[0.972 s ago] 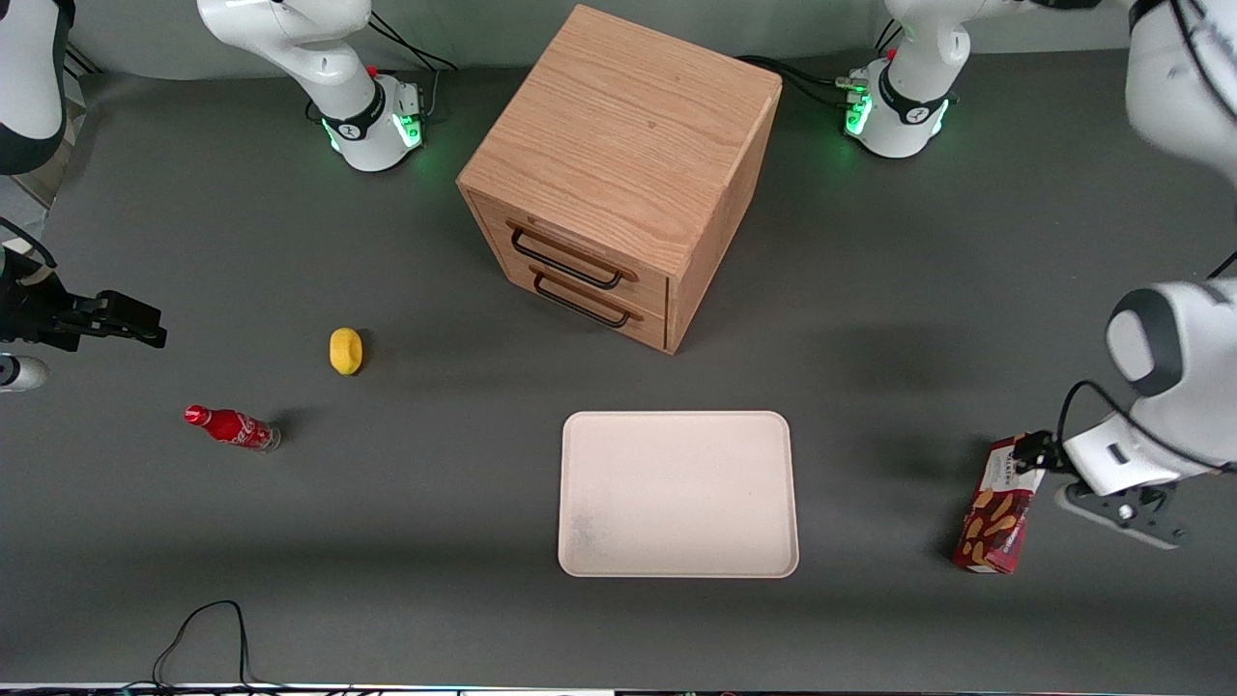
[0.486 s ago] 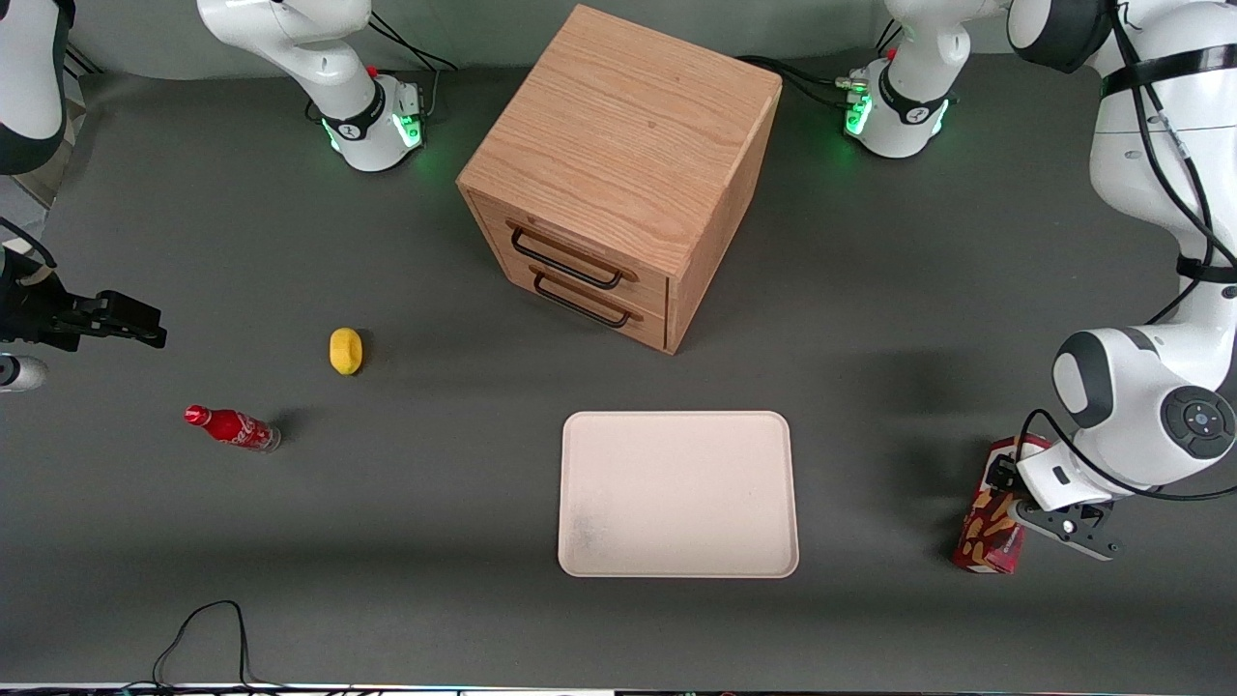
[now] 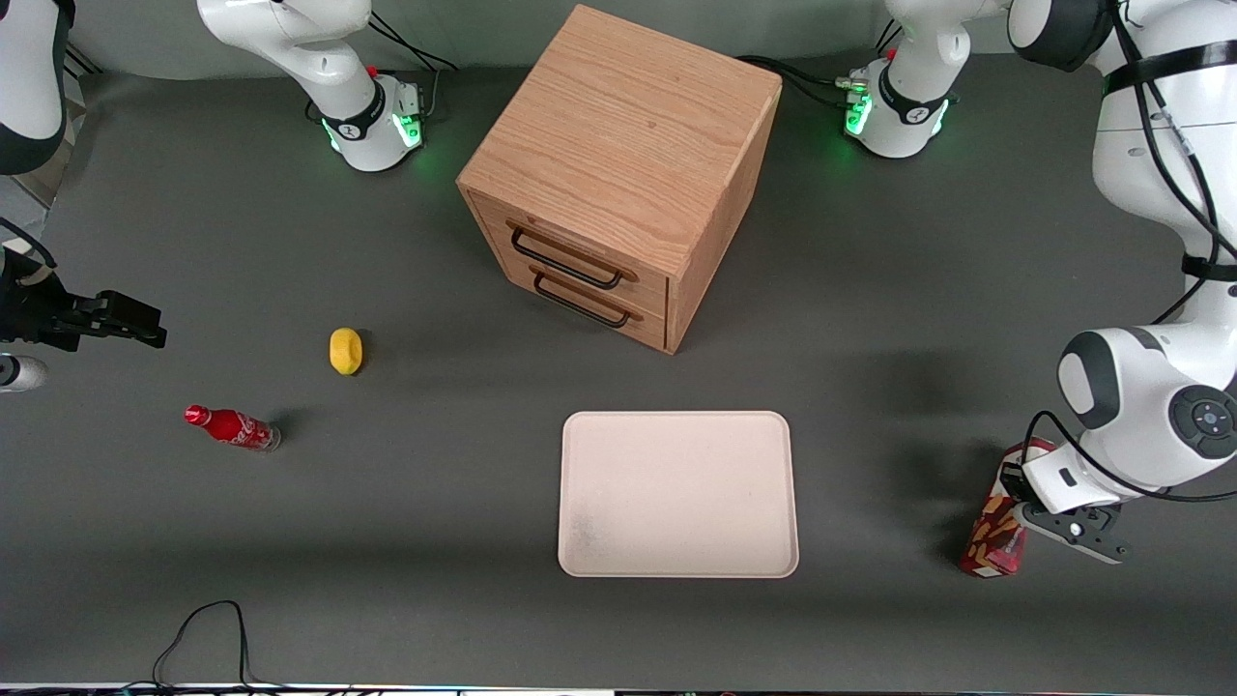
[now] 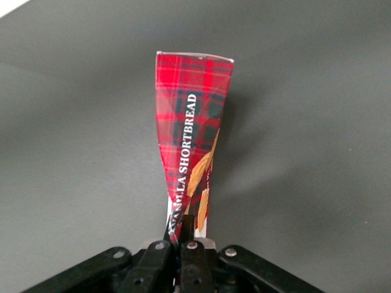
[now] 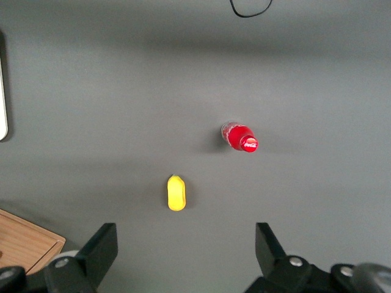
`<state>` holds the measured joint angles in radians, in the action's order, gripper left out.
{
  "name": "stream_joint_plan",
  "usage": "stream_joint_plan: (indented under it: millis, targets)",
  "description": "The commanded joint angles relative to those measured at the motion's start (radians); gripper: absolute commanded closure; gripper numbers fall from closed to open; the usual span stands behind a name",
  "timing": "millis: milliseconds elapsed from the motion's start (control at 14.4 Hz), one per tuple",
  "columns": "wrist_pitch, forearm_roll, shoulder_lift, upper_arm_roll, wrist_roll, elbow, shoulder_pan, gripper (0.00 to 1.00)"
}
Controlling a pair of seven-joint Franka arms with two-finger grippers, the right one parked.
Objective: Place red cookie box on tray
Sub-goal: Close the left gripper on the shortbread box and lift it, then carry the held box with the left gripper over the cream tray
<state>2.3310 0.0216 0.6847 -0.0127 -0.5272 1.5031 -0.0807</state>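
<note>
- Two fingers of the hand (image 4: 186,244) are pressing together on the red cookie box (image 3: 995,532), near the working arm's end of the table (image 3: 870,387).
- The tray (image 3: 676,425) is lying flat on the table, well apart from the box.
- The wooden drawer cabinet (image 3: 618,174) is standing farther from the front camera than the tray.

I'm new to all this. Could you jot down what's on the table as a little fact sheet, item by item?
cookie box: standing toward the working arm's end, top end pinched by the gripper
gripper: shut on the box's top end
tray: flat, in front of the cabinet, nothing on it
cabinet: wooden, two drawers shut
bottle: on its side, toward the parked arm's end
lemon: near bottle
</note>
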Motion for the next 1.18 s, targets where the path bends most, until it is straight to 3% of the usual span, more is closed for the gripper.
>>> stream_joint_plan:
  millis: [0, 208, 486, 833, 1111]
  targets:
    - [-0.172, 0.008, -0.097, 0.019, 0.004, -0.068, 0.036, 1.00]
    - [-0.416, 0.008, -0.158, 0.011, 0.129, -0.179, 0.082, 1.00]
    - [-0.628, 0.008, -0.163, -0.105, 0.600, -0.326, 0.153, 1.00]
    - [-0.492, 0.017, -0.102, -0.197, 0.924, -0.323, 0.251, 1.00]
    - [-0.284, 0.133, 0.015, -0.225, 1.038, -0.265, 0.311, 1.00]
